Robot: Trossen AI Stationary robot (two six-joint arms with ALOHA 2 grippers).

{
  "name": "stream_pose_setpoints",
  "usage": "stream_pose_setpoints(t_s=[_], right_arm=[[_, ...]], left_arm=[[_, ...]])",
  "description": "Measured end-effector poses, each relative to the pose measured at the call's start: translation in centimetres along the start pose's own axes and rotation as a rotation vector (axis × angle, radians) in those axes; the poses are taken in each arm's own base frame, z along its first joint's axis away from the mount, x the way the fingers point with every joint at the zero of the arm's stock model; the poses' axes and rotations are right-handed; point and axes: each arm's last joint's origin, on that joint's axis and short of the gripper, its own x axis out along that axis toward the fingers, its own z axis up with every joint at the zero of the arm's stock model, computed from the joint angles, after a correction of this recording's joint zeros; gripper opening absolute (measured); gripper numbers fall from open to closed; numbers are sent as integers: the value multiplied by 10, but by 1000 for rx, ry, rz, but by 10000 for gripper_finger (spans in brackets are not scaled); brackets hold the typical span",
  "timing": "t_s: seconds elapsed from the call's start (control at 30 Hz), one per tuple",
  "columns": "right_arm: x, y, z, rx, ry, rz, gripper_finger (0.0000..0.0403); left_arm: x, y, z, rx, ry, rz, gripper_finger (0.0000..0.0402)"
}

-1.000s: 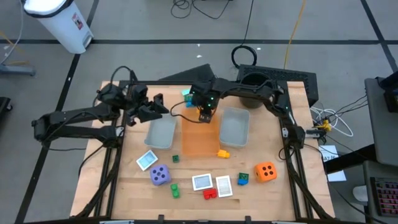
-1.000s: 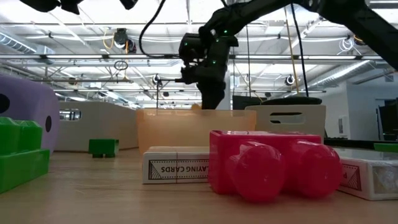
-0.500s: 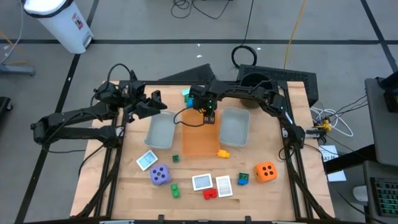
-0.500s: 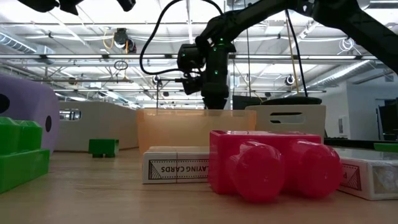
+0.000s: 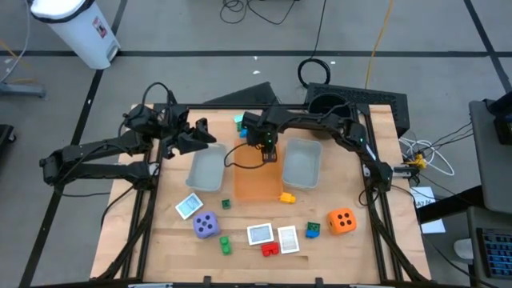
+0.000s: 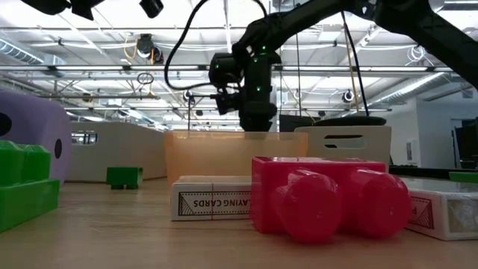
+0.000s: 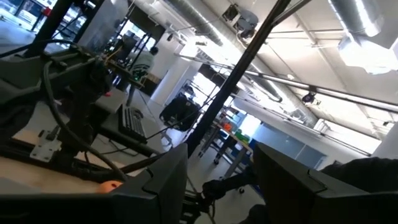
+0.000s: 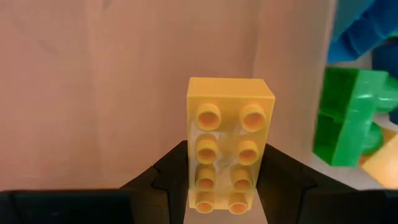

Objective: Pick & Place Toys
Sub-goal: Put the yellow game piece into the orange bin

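My right gripper (image 5: 268, 150) hangs over the far end of the orange tray (image 5: 258, 186), pointing down, shut on a yellow brick (image 8: 227, 146). In the low view it (image 6: 255, 119) stands just above the tray's rim. Green (image 8: 348, 118) and blue bricks lie beyond the tray's wall. My left gripper (image 5: 198, 138) is raised over the table's far left, open, with nothing between its fingers (image 7: 217, 180). Loose toys lie on the near half: a purple die (image 5: 206, 225), an orange die (image 5: 342, 220), cards (image 5: 261, 234), a red brick (image 5: 270, 248). My right gripper pinches the yellow brick's two long sides (image 8: 193, 180) between its two fingers, at one end of the brick. The fingers come from above and lie along the brick, whose studded face is toward the wrist camera. Its free end reaches out past the fingertips above the tray's floor.
Two grey trays (image 5: 206, 171) (image 5: 302, 163) flank the orange one. A black bucket (image 5: 324, 104) stands at the far right corner. A yellow-orange brick (image 5: 286, 196), green bricks (image 5: 226, 244) and more cards (image 5: 190, 206) lie on the near part of the table.
My right gripper has rolled about its own axis and sunk a little over the far end of the orange tray, still shut on the yellow brick.
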Motion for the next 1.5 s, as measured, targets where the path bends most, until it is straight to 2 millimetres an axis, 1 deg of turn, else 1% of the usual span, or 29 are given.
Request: stream_pose_setpoints(t_s=[0.13, 0.2, 0.7, 0.97, 1.23, 1.5], right_arm=[[12, 1, -1, 0, 49, 19, 142], [15, 0, -1, 5, 47, 18, 142], [14, -2, 2, -19, 8, 29, 143], [15, -7, -2, -4, 19, 25, 143], [31, -7, -11, 20, 65, 42, 143], [33, -7, -11, 30, 54, 38, 143]], left_arm=[[0, 0, 0, 1, 0, 0, 187], [0, 0, 0, 1, 0, 0, 186], [0, 1, -1, -7, 6, 8, 187], [0, 1, -1, -1, 6, 8, 187], [0, 1, -1, -1, 6, 8, 186], [0, 1, -1, -2, 5, 9, 186]])
